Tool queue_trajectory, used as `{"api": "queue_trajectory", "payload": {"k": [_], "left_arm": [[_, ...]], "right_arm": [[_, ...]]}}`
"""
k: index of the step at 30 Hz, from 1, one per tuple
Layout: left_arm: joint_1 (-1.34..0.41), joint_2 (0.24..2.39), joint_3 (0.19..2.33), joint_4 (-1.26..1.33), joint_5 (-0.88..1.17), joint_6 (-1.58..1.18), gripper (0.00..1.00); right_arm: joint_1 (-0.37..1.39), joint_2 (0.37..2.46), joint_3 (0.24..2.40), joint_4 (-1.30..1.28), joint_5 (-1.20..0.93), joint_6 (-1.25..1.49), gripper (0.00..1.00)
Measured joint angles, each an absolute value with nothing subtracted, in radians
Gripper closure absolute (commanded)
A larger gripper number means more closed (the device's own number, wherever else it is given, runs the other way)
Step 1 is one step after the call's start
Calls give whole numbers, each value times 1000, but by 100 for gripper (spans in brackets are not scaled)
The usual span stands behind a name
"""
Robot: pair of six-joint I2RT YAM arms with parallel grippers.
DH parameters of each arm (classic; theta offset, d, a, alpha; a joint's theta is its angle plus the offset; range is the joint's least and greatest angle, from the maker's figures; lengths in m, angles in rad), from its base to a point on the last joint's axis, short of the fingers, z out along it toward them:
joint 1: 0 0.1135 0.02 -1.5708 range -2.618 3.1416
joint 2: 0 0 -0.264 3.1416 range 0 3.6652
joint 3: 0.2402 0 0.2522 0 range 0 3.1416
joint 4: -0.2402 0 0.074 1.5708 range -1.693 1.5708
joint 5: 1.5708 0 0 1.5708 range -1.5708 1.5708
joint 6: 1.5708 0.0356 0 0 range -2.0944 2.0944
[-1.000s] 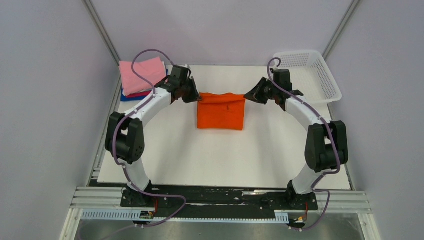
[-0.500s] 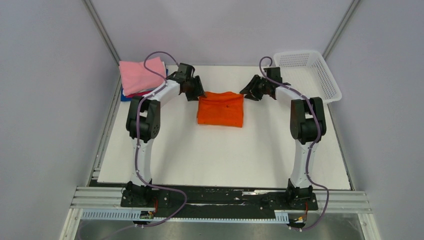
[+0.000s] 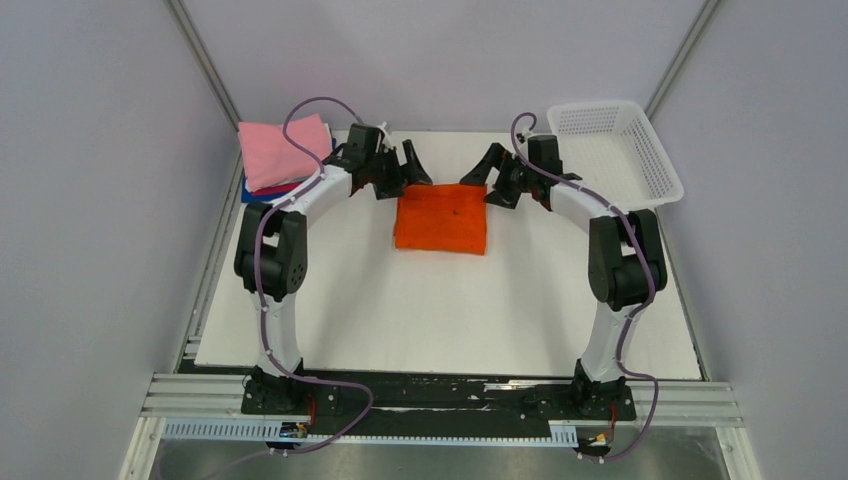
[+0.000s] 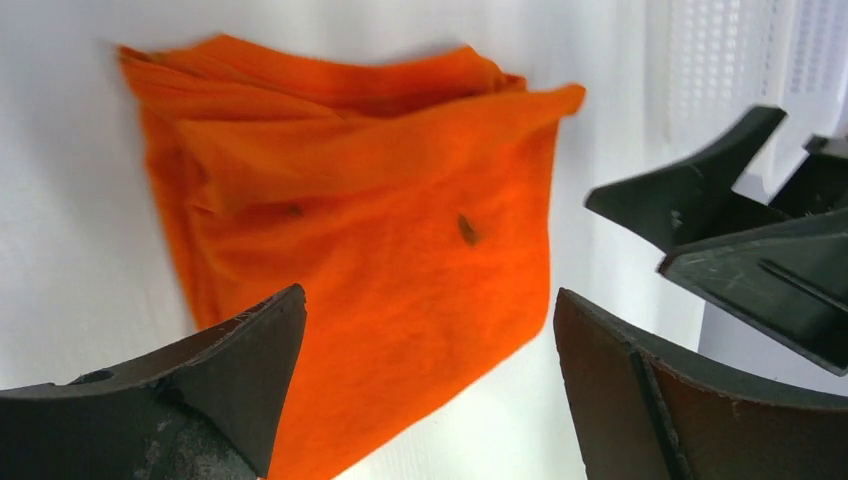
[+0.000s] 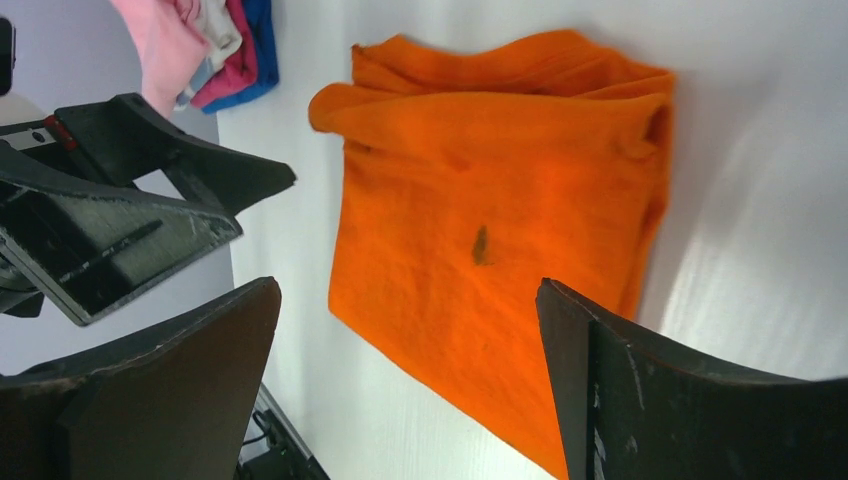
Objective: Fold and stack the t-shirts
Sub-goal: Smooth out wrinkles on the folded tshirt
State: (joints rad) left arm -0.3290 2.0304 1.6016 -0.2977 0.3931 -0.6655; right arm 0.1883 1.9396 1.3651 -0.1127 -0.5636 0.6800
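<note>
A bright orange t-shirt (image 3: 441, 218) lies folded into a rough rectangle at the back middle of the white table (image 3: 440, 310). My left gripper (image 3: 412, 166) hovers just above its far left corner, jaws open and empty. My right gripper (image 3: 487, 172) hovers just above the far right corner, also open and empty. The left wrist view shows the orange shirt (image 4: 370, 220) lying flat beyond my left gripper (image 4: 430, 320). It lies the same way (image 5: 500, 220) beyond my right gripper (image 5: 410, 300). A stack of folded t-shirts (image 3: 283, 150), pink on top, sits at the back left.
A white mesh basket (image 3: 618, 148) stands at the back right corner of the table. Grey walls close in the left and right sides. The pink, magenta and blue stack (image 5: 205, 45) shows in the right wrist view beyond the other gripper's fingers (image 5: 150, 210).
Both grippers have gone from shut on the shirt's far corners to wide open, releasing it. The orange shirt now lies flat, and both arms have drawn slightly closer together.
</note>
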Motion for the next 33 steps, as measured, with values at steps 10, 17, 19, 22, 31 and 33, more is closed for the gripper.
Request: {"api": "queue_trajectory", "payload": {"k": [10,17,19,22,31,33], "left_arm": [[-378,2166,1711,-263,400,-670,0],[-351,2425,2017,-347,310,-672,0],[-348,2424,2017,-350,304,-672,0],[-345,2404,1964,-311,312,-675,0],[-360,2072,1438,-193,297,-683,0],[-368,1985,1326,-193,283,-681,0]], "right_arm": [[215,2054,1442,-13,-603,731,0],[209,2300,1660,5,-574,733,0],[208,2333,1677,20,-596,744,0],[208,2325,1657,38,-595,747,0],[242,2028,1213,101,-535,753,0],[259,1953,1118,91,-507,752,0]]}}
